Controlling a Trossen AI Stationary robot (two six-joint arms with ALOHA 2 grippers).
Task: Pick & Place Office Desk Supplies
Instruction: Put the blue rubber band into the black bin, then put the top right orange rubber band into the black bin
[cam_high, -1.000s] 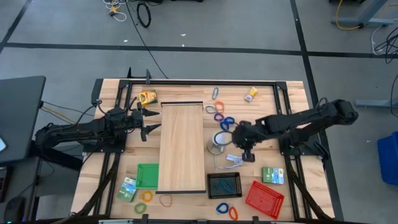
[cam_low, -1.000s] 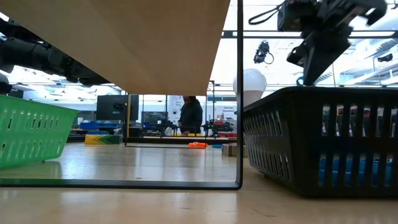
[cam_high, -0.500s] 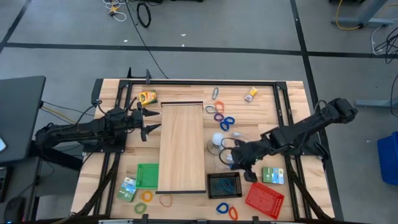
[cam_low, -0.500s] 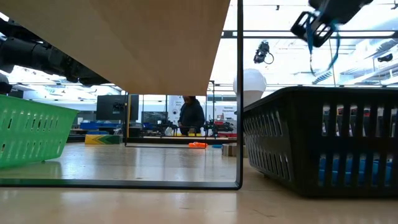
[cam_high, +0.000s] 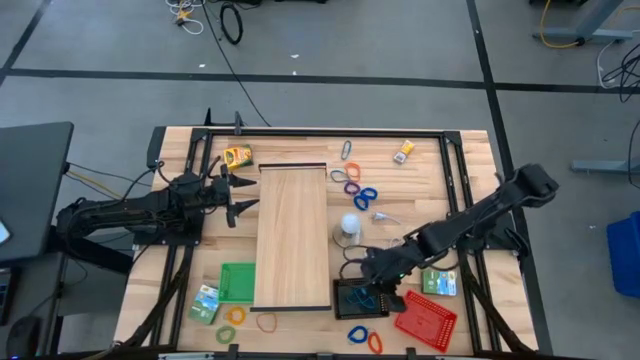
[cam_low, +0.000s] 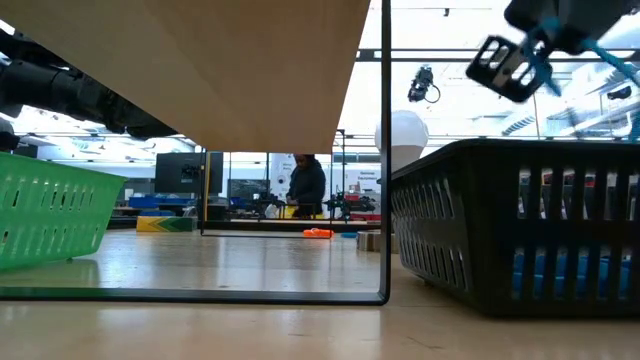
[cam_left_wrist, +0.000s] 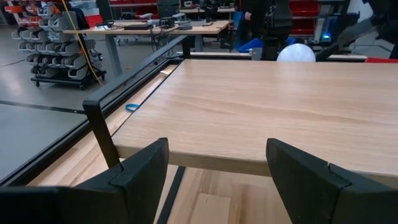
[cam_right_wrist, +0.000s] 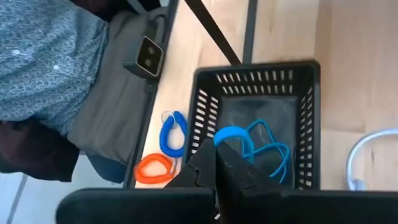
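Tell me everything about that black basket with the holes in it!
The black basket is a small rectangular mesh tray, plastic by the look of it, with slotted walls and an open top. It sits flat on the wooden table near the front edge, between the long pale board and the red basket. Thin blue loops lie inside it. The right claw, shut on a blue band, hangs just above it.

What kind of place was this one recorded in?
Probably a robotics lab or workshop: the wooden table stands on a taped concrete floor, with workbenches and parts racks beyond.
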